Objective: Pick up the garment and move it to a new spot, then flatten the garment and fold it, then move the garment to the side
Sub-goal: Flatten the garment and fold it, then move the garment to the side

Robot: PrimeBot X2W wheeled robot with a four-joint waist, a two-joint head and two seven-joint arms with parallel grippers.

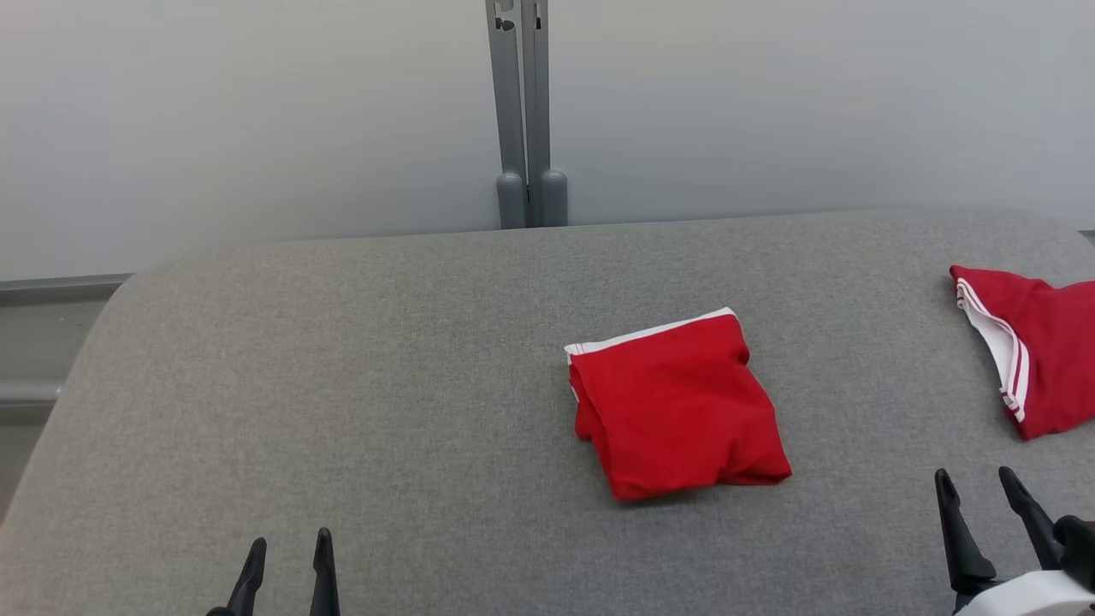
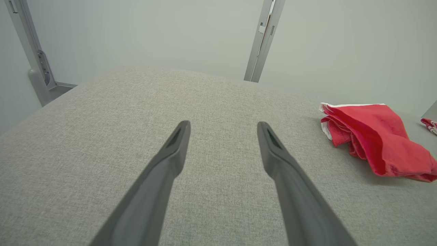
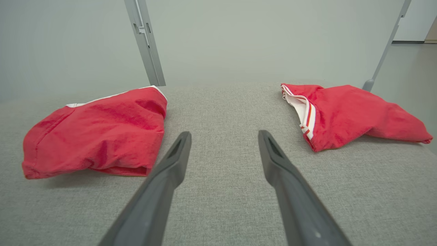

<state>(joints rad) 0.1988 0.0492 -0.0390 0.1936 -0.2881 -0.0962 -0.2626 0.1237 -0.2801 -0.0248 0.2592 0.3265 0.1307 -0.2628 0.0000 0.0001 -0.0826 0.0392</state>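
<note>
A folded red garment (image 1: 678,405) with a white band along its far edge lies right of centre on the grey padded table (image 1: 385,385). In the left wrist view the garment (image 2: 372,136) sits off to the right, and in the right wrist view the garment (image 3: 99,133) lies left of the fingers. My left gripper (image 1: 289,547) stands open at the lower left, well apart from the cloth, and the left gripper (image 2: 223,128) holds nothing. My right gripper (image 1: 975,481) is open at the lower right, near the garment's front right corner, and the right gripper (image 3: 224,136) is empty.
A second red garment (image 1: 1039,351) with white stripes lies at the table's right edge; this second garment (image 3: 344,112) appears to the right of my right fingers. A grey post (image 1: 522,111) stands behind the table against a pale wall. The table's rounded left edge (image 1: 77,359) drops off.
</note>
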